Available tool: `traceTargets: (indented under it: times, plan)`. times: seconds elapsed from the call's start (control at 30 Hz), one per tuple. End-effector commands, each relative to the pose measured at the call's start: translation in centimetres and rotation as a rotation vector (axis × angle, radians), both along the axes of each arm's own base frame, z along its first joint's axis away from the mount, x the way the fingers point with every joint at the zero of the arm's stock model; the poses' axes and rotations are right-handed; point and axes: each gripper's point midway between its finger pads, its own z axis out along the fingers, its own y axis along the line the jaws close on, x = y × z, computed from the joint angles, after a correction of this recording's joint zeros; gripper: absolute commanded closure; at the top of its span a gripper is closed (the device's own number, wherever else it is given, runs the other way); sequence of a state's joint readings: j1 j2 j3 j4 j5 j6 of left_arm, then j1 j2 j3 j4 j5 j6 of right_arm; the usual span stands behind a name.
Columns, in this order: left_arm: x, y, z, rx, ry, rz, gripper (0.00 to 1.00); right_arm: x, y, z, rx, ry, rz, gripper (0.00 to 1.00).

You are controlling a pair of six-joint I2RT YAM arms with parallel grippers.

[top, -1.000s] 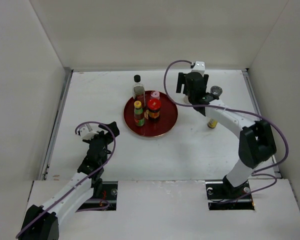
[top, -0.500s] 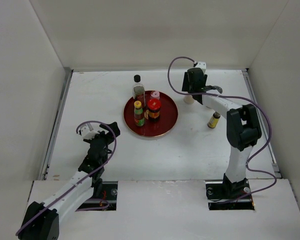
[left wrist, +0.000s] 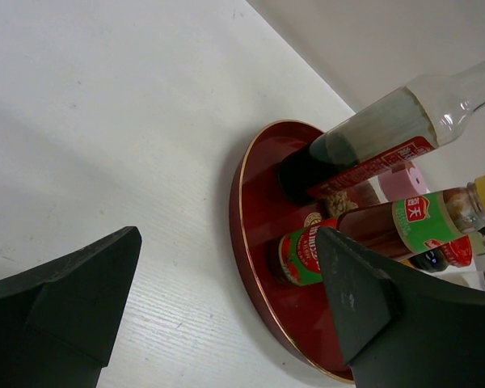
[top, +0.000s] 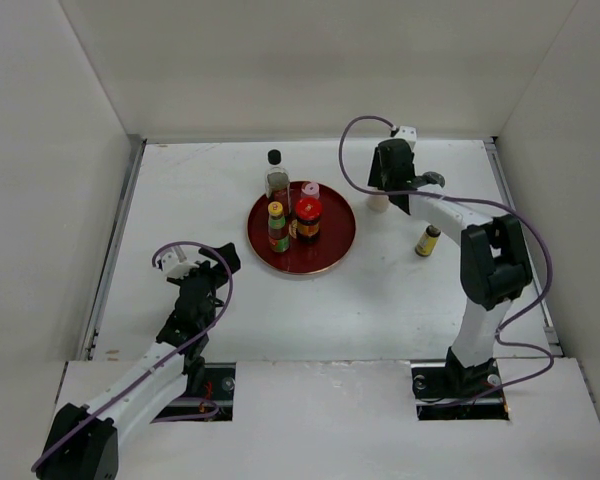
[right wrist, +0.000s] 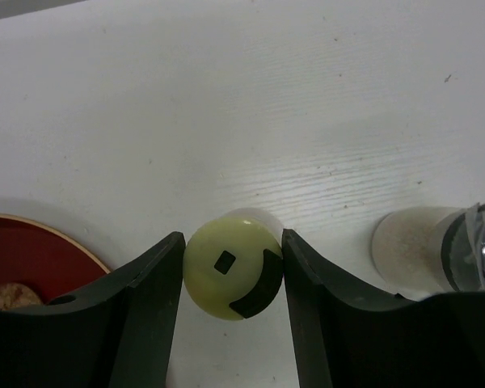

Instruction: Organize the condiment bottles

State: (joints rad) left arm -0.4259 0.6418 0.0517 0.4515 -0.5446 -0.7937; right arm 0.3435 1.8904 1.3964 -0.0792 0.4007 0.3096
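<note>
A yellow-green-capped bottle (right wrist: pixel 233 264) stands on the white table right of the red tray. My right gripper (right wrist: pixel 231 244) is shut on it, both fingers pressed against the cap. From above, its pale body (top: pixel 378 203) peeks out under that gripper (top: pixel 382 192). On the tray (top: pixel 332 252) stand a tall clear black-capped bottle (top: pixel 276 178), a yellow-capped bottle (top: pixel 277 226), a red-capped jar (top: pixel 308 217) and a pink-capped one (top: pixel 311 190). My left gripper (top: pixel 196 278) is open at the near left, well short of the tray (left wrist: pixel 255 267), with nothing in it (left wrist: pixel 226 242).
A white jar with a grey cap (right wrist: pixel 424 250) stands just right of the held bottle. A small dark-capped bottle (top: pixel 427 240) stands further right and nearer. White walls close in the table on three sides.
My right gripper's jaws have closed in on the yellow-green cap, and that arm has come down a little. The left arm has not moved.
</note>
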Motion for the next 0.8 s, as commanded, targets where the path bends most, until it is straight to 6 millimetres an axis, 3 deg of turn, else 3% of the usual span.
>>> traceTargets:
  times: [0.0, 0.1, 0.27, 0.43, 0.57, 0.77]
  plan:
    - [0.3, 0.1, 1.1, -0.026, -0.047, 0.007, 0.1, -0.7, 2.4, 7.7, 0.065, -0.189, 0.043, 0.57]
    - [0.3, 0.0, 1.0, -0.024, -0.046, 0.007, 0.1, -1.9, 4.5, 8.8, 0.065, -0.215, 0.091, 0.57]
    - [0.4, 0.1, 0.9, -0.022, -0.044, 0.01, 0.1, -3.9, 9.6, 9.7, 0.094, -0.25, 0.193, 0.56]
    - [0.4, -0.1, 1.1, -0.024, -0.047, -0.001, 0.1, -4.3, 13.4, 8.0, 0.093, -0.219, 0.255, 0.56]
    - [0.3, 0.1, 1.3, -0.027, -0.056, 0.002, 0.1, -4.0, 14.3, 5.5, 0.084, -0.177, 0.258, 0.56]
    - [0.3, -0.1, 1.4, -0.028, -0.056, -0.006, 0.1, -4.5, 13.7, 2.7, 0.062, -0.133, 0.233, 0.53]
